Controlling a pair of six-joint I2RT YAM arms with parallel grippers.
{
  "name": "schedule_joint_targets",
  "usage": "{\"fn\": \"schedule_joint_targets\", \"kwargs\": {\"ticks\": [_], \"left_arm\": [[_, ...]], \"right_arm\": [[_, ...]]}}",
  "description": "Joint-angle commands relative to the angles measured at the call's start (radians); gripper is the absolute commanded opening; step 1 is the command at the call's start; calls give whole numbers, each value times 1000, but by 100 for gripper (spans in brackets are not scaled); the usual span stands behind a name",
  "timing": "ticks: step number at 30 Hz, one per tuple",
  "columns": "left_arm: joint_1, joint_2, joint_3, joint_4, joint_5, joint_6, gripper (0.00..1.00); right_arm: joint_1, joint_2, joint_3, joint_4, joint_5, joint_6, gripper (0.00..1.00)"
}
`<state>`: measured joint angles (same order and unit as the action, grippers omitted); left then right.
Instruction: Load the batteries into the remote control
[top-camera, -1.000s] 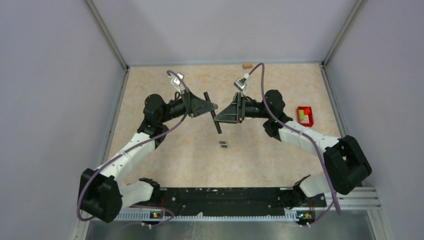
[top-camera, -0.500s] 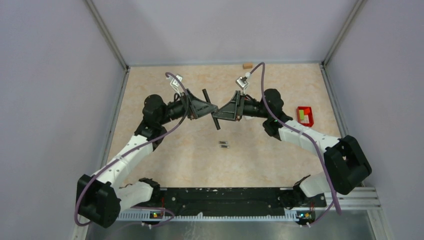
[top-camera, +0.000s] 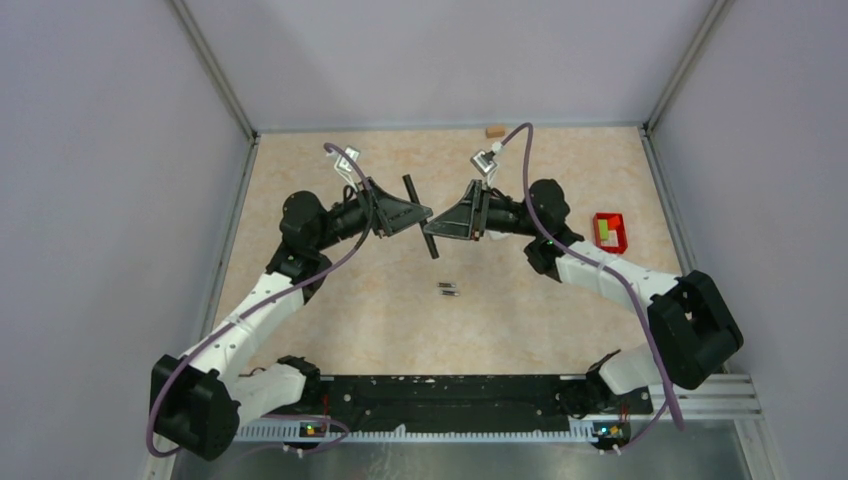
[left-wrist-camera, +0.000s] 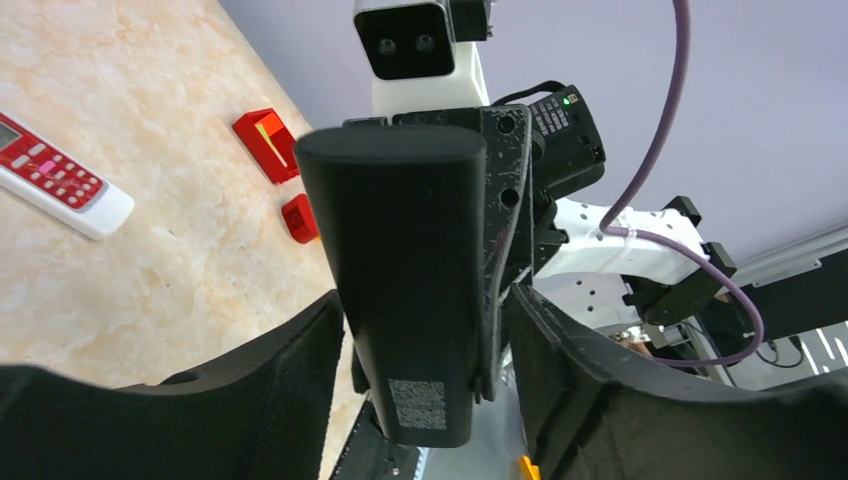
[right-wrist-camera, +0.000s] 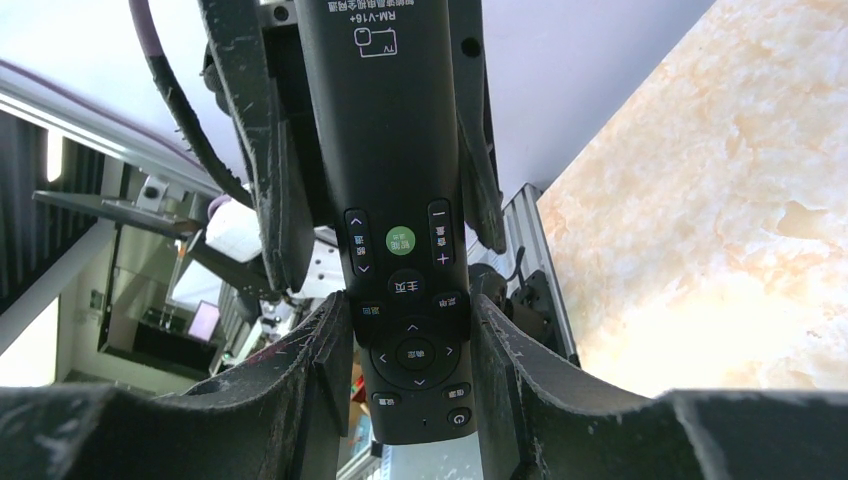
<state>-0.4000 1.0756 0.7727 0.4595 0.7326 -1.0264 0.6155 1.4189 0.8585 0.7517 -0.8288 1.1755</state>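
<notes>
**Kai:** Looks like the left arm has shifted only slightly since a second ago. The black remote (top-camera: 431, 244) held between the arms has crept slightly toward the far wall. Nothing on the bench (top-camera: 520, 320) has shifted.

**Jo:** where are the batteries then?

**Kai:** Two batteries (top-camera: 449, 288) are lying side by side on the bench. They're just nearer us than the remote's lower tip, below both claws and touching neither.

**Jo:** anything in the red tray?

**Kai:** The red tray (top-camera: 610, 232) sits off by the right arm with something pale and greenish in it, too small to make out. From the left wrist you also get a white-and-red remote (left-wrist-camera: 50, 180) flat on the bench and a small red piece (left-wrist-camera: 300, 218) near the tray.

**Jo:** and the claws?

**Kai:** The right claw (top-camera: 433, 228) is clamped on the black remote around its direction pad. Its pads are tight on both long edges, and the remote is up in the air. The left claw (top-camera: 424, 212) straddles the remote's plain back with its fingers right alongside. Honestly can't tell if it's actually squeezing.
</notes>
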Motion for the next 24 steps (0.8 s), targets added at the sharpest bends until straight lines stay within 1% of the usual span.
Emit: {"fn": "schedule_joint_targets", "kwargs": {"ticks": [1, 4, 6, 8, 10, 11, 14, 16, 18, 20, 21, 24], "left_arm": [[-2, -4, 7, 70, -34, 10, 60], [-2, 0, 7, 70, -32, 14, 49], [-2, 4, 6, 77, -18, 21, 38], [0, -6, 16, 51, -11, 73, 29], [-1, -30, 33, -11, -32, 163, 22], [0, -44, 43, -50, -53, 213, 20], [-1, -71, 84, -182, -125, 382, 18], [-2, -74, 107, -243, -174, 475, 17], [-2, -77, 124, -272, -204, 552, 18], [-2, -71, 128, -273, -211, 623, 18], [-2, -66, 131, -272, -208, 657, 18], [-2, -46, 157, -306, -195, 730, 18]], "right_arm": [[25, 6, 15, 70, -32, -6, 39], [27, 10, 16, 66, -36, -10, 39], [28, 12, 19, 67, -37, -11, 39], [28, 10, 25, 57, -35, -21, 42], [27, -4, 39, -16, -24, -82, 50], [27, -17, 52, -90, -4, -137, 56], [28, -78, 94, -339, 95, -328, 75], [27, -143, 113, -497, 191, -462, 82], [27, -200, 135, -608, 326, -554, 83], [27, -235, 173, -697, 453, -607, 80], [28, -246, 196, -717, 499, -620, 76], [35, -245, 259, -713, 546, -623, 65]]}}
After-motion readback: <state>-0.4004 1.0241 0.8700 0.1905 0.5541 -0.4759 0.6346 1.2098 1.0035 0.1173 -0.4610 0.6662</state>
